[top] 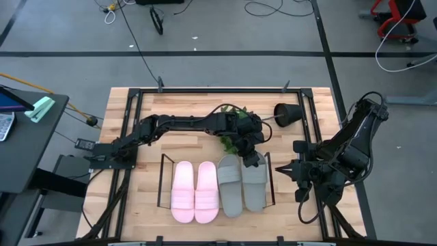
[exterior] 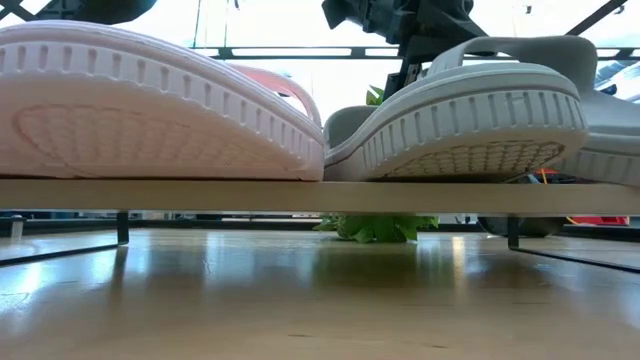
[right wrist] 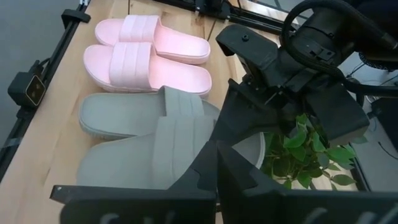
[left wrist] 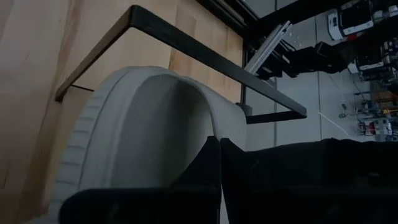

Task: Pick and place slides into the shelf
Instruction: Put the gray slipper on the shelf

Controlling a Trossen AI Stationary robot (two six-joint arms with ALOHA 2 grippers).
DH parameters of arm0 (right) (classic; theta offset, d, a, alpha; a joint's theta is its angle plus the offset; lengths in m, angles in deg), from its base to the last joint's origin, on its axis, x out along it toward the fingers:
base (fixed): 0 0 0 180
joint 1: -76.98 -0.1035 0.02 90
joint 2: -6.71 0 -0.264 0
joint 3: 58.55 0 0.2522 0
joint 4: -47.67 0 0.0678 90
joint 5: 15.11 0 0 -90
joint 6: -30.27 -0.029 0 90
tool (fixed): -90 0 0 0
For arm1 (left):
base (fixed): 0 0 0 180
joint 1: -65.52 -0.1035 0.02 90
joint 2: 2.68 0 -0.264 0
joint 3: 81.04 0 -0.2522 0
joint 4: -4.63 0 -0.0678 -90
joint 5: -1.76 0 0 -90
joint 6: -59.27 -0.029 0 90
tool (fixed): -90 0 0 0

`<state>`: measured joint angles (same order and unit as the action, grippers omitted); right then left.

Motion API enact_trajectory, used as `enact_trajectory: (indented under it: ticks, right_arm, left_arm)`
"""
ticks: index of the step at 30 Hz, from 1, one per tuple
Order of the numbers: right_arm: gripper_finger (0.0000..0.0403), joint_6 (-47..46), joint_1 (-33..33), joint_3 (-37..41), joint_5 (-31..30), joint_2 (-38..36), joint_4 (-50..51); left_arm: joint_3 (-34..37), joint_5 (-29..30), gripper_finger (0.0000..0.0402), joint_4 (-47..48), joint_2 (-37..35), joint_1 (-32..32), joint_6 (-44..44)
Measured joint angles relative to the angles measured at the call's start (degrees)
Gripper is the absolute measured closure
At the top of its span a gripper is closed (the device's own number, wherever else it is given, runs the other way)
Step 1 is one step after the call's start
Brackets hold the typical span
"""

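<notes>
Wooden table [top: 143,205] bears pink slides [top: 194,191] beside grey slides [top: 242,184].

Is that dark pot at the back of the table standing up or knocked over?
Knocked over. In the high view the dark pot lies on its side on the table, its leafy plant sprawled on the wood beside it.

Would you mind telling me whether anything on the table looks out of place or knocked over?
Yes: the dark pot lies tipped on its side near the table's far edge, right of the plant, whose leaves sprawl on the wood beside the left gripper. The four slides sit neatly side by side on the shelf.
</notes>
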<state>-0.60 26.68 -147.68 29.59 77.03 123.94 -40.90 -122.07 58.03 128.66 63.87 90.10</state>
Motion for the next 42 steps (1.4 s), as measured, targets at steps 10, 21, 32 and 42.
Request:
enact_trajectory:
  ticks: [10, 21, 32, 42]
  right_arm:
    - [0.0403, 0.01, 0.0, 0.0, 0.0, 0.0, 0.2]
    - [0.0403, 0.04, 0.39, 0.0, -0.02, 0.0, 0.24]
    - [0.0403, 1.07, 2.35, 0.0, 0.29, 0.0, 0.24]
    - [0.0403, 1.46, 2.69, 0.0, 0.38, 0.0, 0.24]
  left_arm:
    - [0.0, 2.27, 0.0401, 1.18, 0.0, 0.39, -1.19]
    - [0.0, 5.55, 0.0401, 2.56, -0.04, 1.68, -4.93]
    - [0.0, 9.0, 0.0401, 2.67, -0.04, 2.29, -7.02]
    - [0.0, 13.62, 0.0401, 2.73, -0.04, 2.67, -10.51]
